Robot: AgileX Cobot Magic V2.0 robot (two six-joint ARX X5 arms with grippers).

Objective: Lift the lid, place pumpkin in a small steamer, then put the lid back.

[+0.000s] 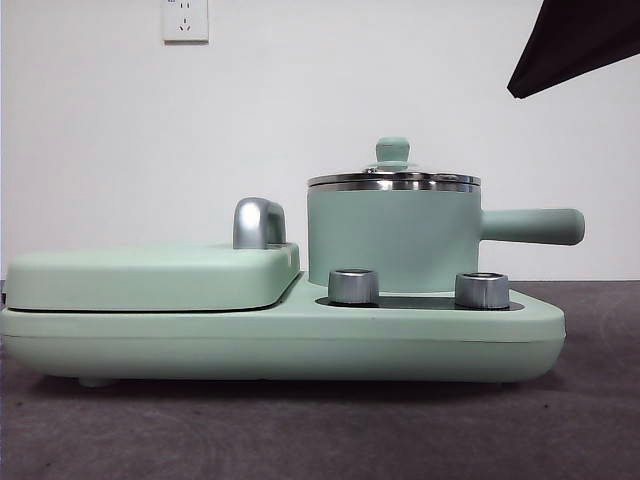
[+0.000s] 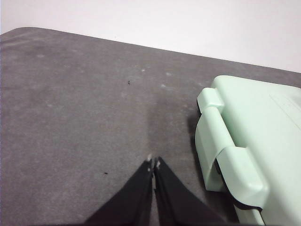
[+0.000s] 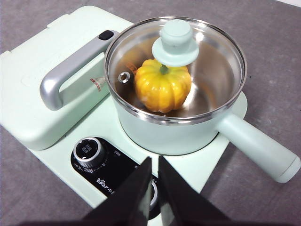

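The lid (image 3: 175, 52) is sitting on the small steamer (image 3: 188, 127), the pumpkin (image 3: 162, 85) resting inside. Left claw (image 2: 154, 163) and right claw (image 3: 154, 162) are both hanging clenched, grasping nothing.

We view the small steamer (image 1: 392, 238) level and near from the front; our right wrist camera shares it from above; the left faces surface (image 2: 84, 108).

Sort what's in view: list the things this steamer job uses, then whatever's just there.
Job:
lid, on the pot
pumpkin, inside under the lid
small steamer

Just there:
griddle cover with steel handle
two dials
wall socket
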